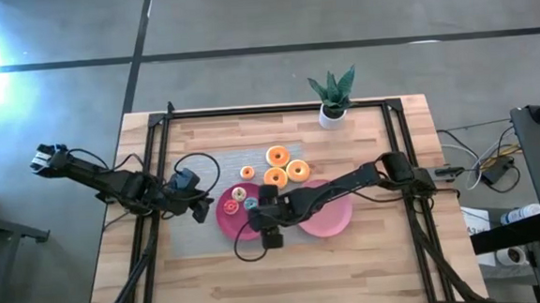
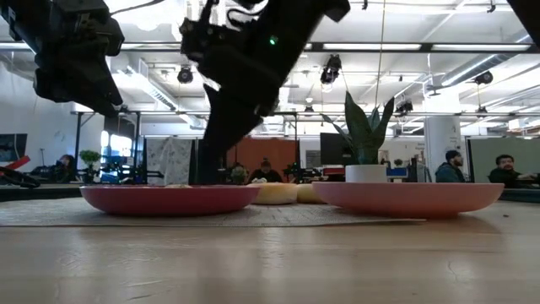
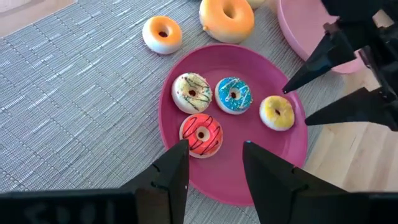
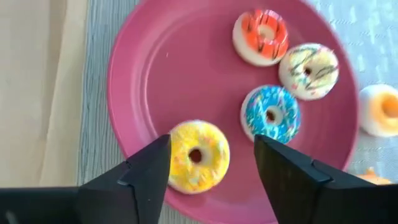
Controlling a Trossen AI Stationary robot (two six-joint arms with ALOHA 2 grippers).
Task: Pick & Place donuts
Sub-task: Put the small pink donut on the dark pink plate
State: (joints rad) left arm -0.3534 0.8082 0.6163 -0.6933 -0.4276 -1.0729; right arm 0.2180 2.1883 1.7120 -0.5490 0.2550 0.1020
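Grey mat (image 3: 74, 112) under magenta plate (image 4: 161, 74), right gripper (image 4: 211, 163) fingers wide astride yellow donut (image 4: 198, 155), left gripper (image 3: 214, 163) fingers part open.

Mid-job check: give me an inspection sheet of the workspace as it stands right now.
Surface: wooden table with a grey woven mat.
Job's things: magenta plate holds four donuts: red-iced, whitish-iced, blue-iced, yellow-iced. More donuts lie on the mat. Pink plate beside it.
Clutter: potted plant at the table's far edge.
Grippers: right gripper open, straddling the yellow-iced donut; left gripper part open near the plate's rim.
Cables: black cable loops on the arms, above the table; more off the right side.
Surroundings: people seated in the room behind.
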